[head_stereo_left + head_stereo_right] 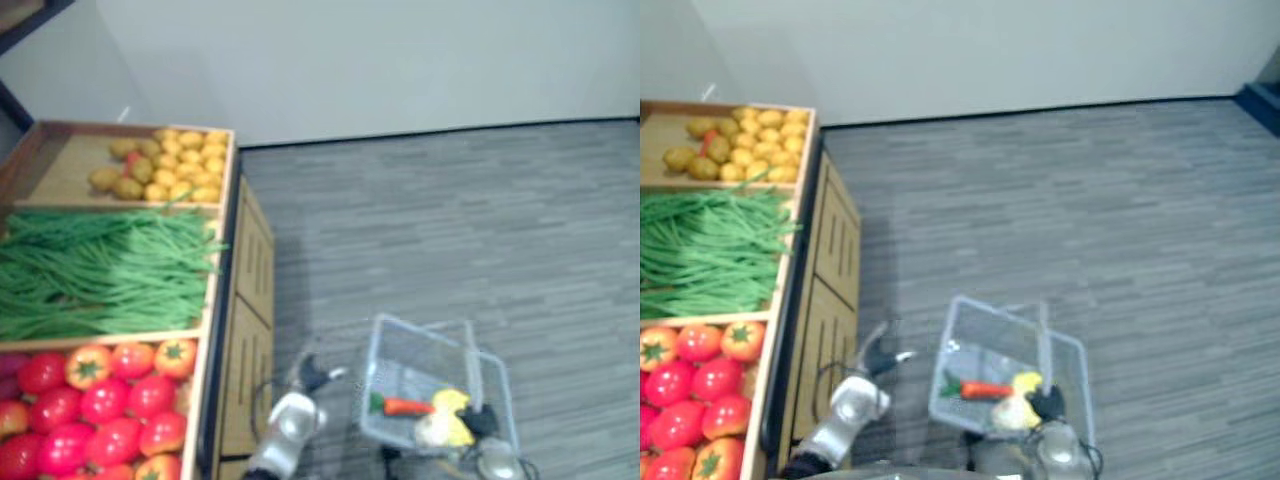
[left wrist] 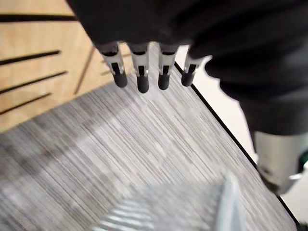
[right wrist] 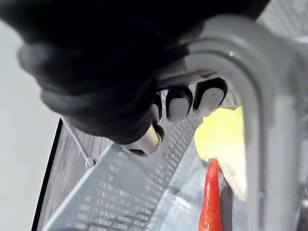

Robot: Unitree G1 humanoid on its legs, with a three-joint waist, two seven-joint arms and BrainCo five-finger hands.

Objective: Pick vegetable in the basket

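Hard to make out: yellow items (image 1: 450,415) in the basket (image 1: 415,345) are pale and bright lumps, kind unclear. The tomatoes (image 1: 100,400) in the wooden stand (image 1: 250,290) are cut off by the frame edge. Cannot tell whether the basket hangs or rests on the carpet floor (image 1: 450,220).

Right robot hand (image 3: 179,103): fingers curled tight round the basket's grey handle (image 3: 262,120).

Left robot hand (image 2: 139,72): fingers straight, side by side, nothing held. It is above the floor, between the stand's side and the basket.

Carrot (image 1: 408,406): lies in the basket's bottom, long axis running left to right. Its green top points left toward the stand, and its tip points right, at the yellow items.

Stand's other compartments: green beans (image 1: 100,270), potatoes (image 1: 170,165).
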